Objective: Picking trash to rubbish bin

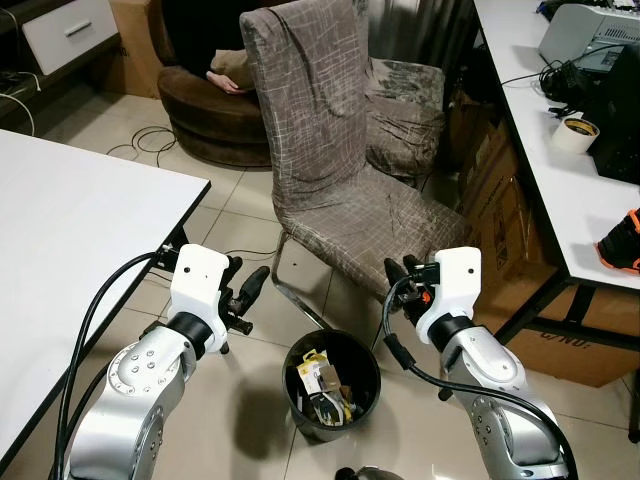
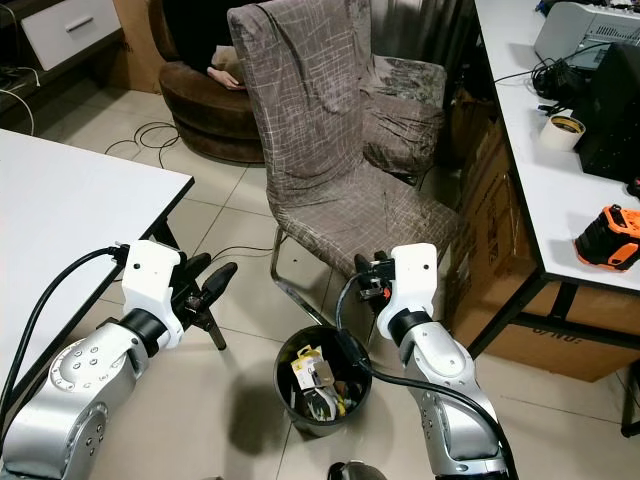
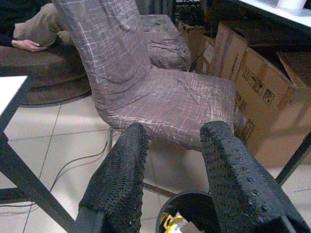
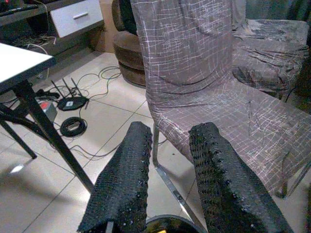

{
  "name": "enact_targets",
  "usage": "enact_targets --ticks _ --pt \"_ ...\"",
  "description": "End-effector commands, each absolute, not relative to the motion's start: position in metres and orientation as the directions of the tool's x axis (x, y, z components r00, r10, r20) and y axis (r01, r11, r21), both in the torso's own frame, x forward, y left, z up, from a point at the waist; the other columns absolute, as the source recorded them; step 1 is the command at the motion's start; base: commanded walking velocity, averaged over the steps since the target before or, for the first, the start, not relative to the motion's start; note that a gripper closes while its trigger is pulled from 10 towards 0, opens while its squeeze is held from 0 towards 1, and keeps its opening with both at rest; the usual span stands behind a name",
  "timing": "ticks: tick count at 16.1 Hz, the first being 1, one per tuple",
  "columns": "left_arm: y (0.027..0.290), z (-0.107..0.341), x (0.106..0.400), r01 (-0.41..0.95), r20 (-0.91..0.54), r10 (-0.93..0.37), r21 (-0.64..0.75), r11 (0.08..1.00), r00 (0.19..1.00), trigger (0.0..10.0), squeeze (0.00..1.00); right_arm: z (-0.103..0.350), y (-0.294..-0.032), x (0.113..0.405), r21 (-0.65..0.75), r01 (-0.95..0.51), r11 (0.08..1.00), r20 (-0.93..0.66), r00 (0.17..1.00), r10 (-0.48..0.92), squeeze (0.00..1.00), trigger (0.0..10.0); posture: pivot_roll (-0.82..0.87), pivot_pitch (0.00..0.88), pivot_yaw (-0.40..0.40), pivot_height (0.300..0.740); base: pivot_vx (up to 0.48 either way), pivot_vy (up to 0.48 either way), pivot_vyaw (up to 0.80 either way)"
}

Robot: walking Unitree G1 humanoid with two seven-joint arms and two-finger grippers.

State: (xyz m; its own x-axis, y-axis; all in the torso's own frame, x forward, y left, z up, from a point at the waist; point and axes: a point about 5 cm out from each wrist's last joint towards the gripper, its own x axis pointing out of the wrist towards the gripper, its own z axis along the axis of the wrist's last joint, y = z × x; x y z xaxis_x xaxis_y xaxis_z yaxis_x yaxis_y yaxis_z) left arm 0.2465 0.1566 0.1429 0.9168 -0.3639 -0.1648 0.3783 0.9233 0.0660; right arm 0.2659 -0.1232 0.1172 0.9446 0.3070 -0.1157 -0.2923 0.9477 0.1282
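From my head camera, the black rubbish bin (image 1: 331,386) sits low at centre on the tiled floor, holding trash (image 1: 322,378). My left gripper (image 1: 250,289) hangs upper left of it, my right gripper (image 1: 400,276) just right, before the covered chair (image 1: 340,160).

At my left wrist, my fingers (image 3: 119,174) stand spread and empty above the bin's rim.

At my right wrist, my fingers (image 4: 125,174) are spread too, empty, facing the chair.

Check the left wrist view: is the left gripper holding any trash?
No, the left gripper is open with nothing between its fingers; the chair and bin show through the gap.
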Motion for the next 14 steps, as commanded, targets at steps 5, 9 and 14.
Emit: enact_targets --ticks 5,9,14 --pt "0.1554 0.1432 0.2489 0.387 -0.163 -0.371 0.076 0.919 0.914 10.0 0.00 0.1209 -0.1242 0.2637 0.128 -0.290 0.949 -0.119 0.945 0.305 0.00 10.0 -0.03 0.024 -0.046 0.740 -0.305 0.000 0.00" --pt "0.1566 0.1430 0.2481 0.382 -0.164 -0.366 0.078 0.921 0.916 10.0 0.00 0.1204 -0.1231 0.2626 0.130 -0.306 0.943 -0.118 0.940 0.321 0.00 10.0 -0.03 0.027 -0.052 0.740 -0.303 0.000 0.00" --pt "0.1588 0.1424 0.2454 0.379 -0.170 -0.362 0.085 0.921 0.917 10.0 0.00 0.1190 -0.1198 0.2610 0.124 -0.317 0.940 -0.124 0.935 0.331 0.00 10.0 -0.02 0.029 -0.054 0.740 -0.302 0.000 0.00"
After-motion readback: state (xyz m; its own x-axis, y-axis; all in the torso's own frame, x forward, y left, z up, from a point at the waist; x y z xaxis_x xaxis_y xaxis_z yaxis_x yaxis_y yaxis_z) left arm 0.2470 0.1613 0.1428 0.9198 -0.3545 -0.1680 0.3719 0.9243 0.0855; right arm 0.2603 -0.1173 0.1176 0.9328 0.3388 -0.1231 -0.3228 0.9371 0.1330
